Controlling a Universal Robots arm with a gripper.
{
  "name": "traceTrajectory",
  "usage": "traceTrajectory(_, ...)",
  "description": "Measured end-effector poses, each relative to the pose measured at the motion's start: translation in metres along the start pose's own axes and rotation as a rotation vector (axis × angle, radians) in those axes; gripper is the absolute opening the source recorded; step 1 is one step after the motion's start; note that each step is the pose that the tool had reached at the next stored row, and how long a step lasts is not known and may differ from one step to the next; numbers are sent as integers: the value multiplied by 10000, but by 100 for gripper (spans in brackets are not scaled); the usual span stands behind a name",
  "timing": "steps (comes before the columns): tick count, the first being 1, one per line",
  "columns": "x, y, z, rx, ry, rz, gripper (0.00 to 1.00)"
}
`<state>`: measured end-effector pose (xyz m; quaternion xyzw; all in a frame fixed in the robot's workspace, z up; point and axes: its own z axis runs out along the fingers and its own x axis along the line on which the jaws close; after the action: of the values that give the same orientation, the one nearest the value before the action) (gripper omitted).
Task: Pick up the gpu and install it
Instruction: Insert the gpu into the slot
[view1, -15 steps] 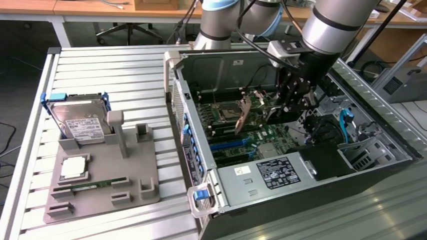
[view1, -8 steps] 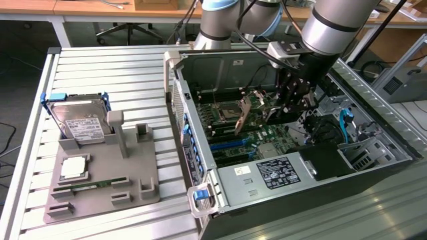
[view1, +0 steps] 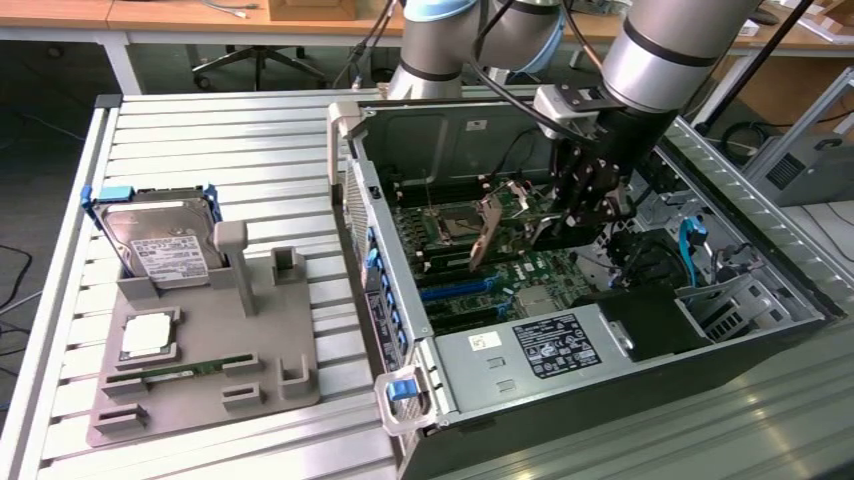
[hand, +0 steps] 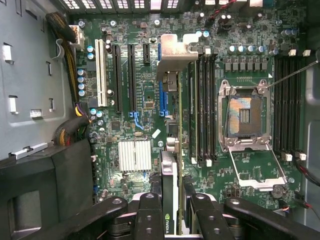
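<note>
With jaws clamped on the gpu (hand: 170, 172), the gripper (hand: 173, 205) is holding it edge-on above the motherboard (hand: 145, 95), where seating likely demands squaring its edge to a slot.

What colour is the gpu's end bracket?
Silver; the bracket on the gpu shows best in the wrist view.

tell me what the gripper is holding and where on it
The gripper pinches the flat black gpu card, edge-on, across its faces at the end opposite its silver bracket.
</note>
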<state>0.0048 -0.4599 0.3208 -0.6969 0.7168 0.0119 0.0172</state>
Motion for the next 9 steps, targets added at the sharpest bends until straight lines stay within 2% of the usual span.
traceTrajectory(9,6,1,30,0,0,-1,27)
